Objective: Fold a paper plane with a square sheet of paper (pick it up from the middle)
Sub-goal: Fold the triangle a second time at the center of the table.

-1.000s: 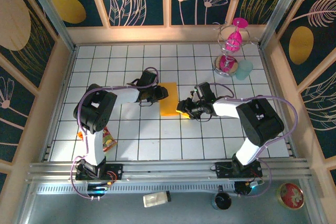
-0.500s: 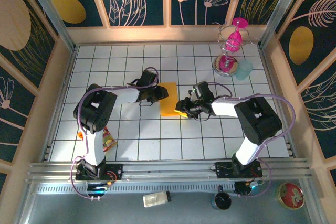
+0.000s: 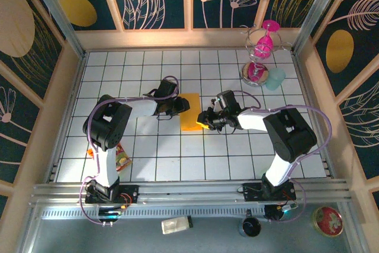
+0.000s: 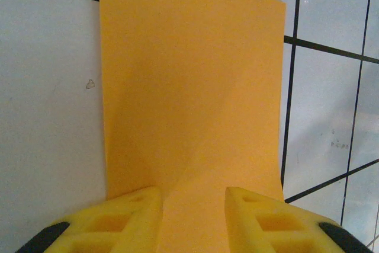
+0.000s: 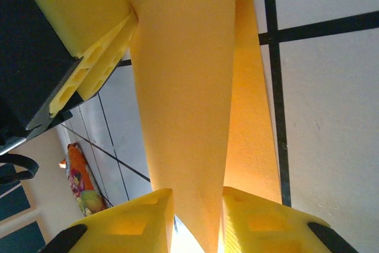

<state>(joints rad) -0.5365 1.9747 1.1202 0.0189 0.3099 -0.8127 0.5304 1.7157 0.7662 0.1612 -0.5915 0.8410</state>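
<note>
Orange-yellow paper lay under my left claw (image 4: 192, 217). Its two yellow fingers stood apart with their tips down on the left edge of the square sheet of paper (image 4: 189, 87), and a strip of it showed bare between them. From there the sheet ran flat across the white tiles, then began to rise along a soft slanting bend.

My right claw (image 5: 198, 217) was at the opposite, right edge. That side of the sheet was lifted off the tiles and curled over, and the raised flap passed straight between my two fingers. They sat close on either side of it, yet a sliver of light showed beside one of them, so I could not tell whether they truly pinched it.

Both claws faced each other across the sheet, which sat about the middle of the tiled table (image 3: 237, 152), a little nearer the far edge than the near one.

Well apart, by the near left corner beside my left arm's base, a red-yellow snack packet (image 3: 121, 159) lay flat. At the far right corner stood pink wine glasses in a wire stand.
</note>
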